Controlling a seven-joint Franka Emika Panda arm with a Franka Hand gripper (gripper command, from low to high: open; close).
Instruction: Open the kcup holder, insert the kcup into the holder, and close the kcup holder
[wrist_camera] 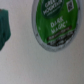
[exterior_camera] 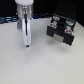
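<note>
Green-topped pod point(wrist_camera: 54, 24) lies on the white bench point(exterior_camera: 30, 65) under my wrist camera. My hand point(exterior_camera: 27, 45) hangs well apart from the black holder point(exterior_camera: 60, 30); I cannot tell how far open it is.

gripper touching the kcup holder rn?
Apart. The exterior view shows bare white table between the gripper and the kcup holder.
</note>
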